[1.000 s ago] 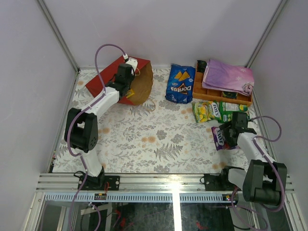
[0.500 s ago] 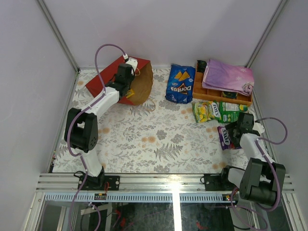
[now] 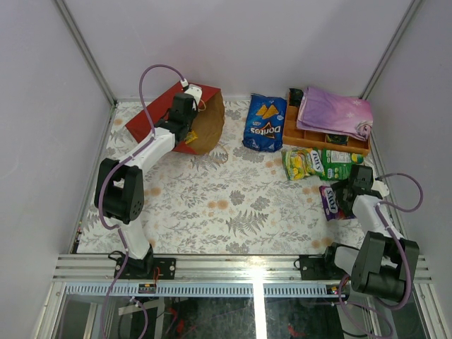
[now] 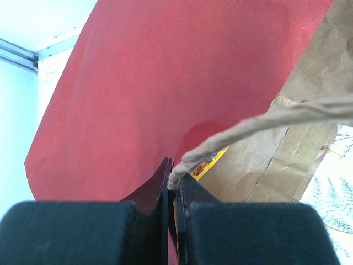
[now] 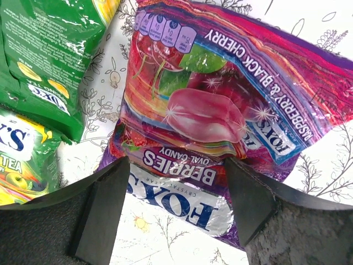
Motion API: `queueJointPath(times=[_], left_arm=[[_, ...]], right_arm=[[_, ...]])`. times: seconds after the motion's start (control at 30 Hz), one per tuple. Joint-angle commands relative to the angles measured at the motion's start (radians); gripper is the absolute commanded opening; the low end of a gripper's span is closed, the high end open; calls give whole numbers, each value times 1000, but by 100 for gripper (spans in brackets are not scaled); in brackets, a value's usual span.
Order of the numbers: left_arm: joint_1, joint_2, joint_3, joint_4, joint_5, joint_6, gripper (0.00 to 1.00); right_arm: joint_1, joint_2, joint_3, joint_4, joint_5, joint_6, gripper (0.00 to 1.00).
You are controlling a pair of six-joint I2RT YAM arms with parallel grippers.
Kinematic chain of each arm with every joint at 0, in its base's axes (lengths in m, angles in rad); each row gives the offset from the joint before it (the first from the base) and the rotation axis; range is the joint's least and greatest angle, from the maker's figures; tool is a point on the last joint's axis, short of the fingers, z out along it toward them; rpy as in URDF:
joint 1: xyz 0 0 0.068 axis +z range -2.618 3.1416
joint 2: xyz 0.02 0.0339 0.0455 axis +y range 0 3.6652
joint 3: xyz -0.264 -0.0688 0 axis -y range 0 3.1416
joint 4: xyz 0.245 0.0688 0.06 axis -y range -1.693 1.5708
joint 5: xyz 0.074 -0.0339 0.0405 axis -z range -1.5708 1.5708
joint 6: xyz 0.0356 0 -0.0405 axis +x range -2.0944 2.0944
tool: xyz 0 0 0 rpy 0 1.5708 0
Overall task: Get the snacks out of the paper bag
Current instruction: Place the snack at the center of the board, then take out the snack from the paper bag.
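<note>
The paper bag (image 3: pixel 152 116) lies on its side at the back left, red outside, its brown mouth (image 3: pixel 210 127) facing right. My left gripper (image 4: pixel 175 185) is shut on its string handle (image 4: pixel 259 124); from above it sits at the bag's mouth (image 3: pixel 185 120). A yellow packet (image 4: pixel 212 160) peeks out inside the bag. The blue Doritos bag (image 3: pixel 265 123) and green packs (image 3: pixel 314 162) lie on the table. My right gripper (image 5: pixel 174 165) is open just above the purple Fox's pack (image 5: pixel 220 94), which lies flat at the right (image 3: pixel 327 201).
An orange wooden tray (image 3: pixel 292 131) stands at the back right with a folded purple cloth (image 3: pixel 332 111) on top. The green packs (image 5: pixel 38 66) lie just behind the purple pack. The table's right edge is close to my right arm (image 3: pixel 374 212).
My right gripper has shifted a little to the right, staying open, and the purple pack now lies slightly further right. The left arm and bag have not moved.
</note>
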Motion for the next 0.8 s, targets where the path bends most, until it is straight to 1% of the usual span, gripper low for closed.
queueJointPath(times=[0.0,0.07,0.13,0.23,0.3,0.4,0.43,0.5,0.53,0.6,0.67,0.7,0.73,0.77], left_arm=[[5,-3,21,-13,13,-15,0],[2,-6,22,-15,22,-18,0],[-6,-18,21,-15,31,-21,0],[-16,-45,3,-2,35,-22,0],[-18,-67,-2,7,39,-25,0],[-21,-103,-14,16,57,-35,0],[-22,-116,-25,24,60,-38,0],[-24,-141,-51,40,59,-48,0],[-24,-152,-67,47,59,-53,0],[-24,-170,-95,53,59,-65,0],[-25,-182,-111,54,64,-81,0],[-27,-185,-116,52,68,-86,0],[-30,-188,-124,51,71,-89,0],[-35,-193,-130,51,71,-92,0]], right_arm=[[-6,-63,26,-44,9,3,78],[-6,-108,39,-58,6,10,78],[-2,-115,72,-81,-17,13,78],[26,-123,79,-31,-44,43,79],[84,-152,93,9,-10,83,79],[281,-214,143,64,163,88,81],[390,-226,161,93,244,81,82],[535,-214,192,166,330,60,83],[601,-189,206,207,340,52,83],[695,-82,237,322,290,38,82],[754,64,294,460,153,38,80],[788,143,337,510,92,35,79],[825,260,395,555,42,19,77],[861,322,458,576,6,11,77]])
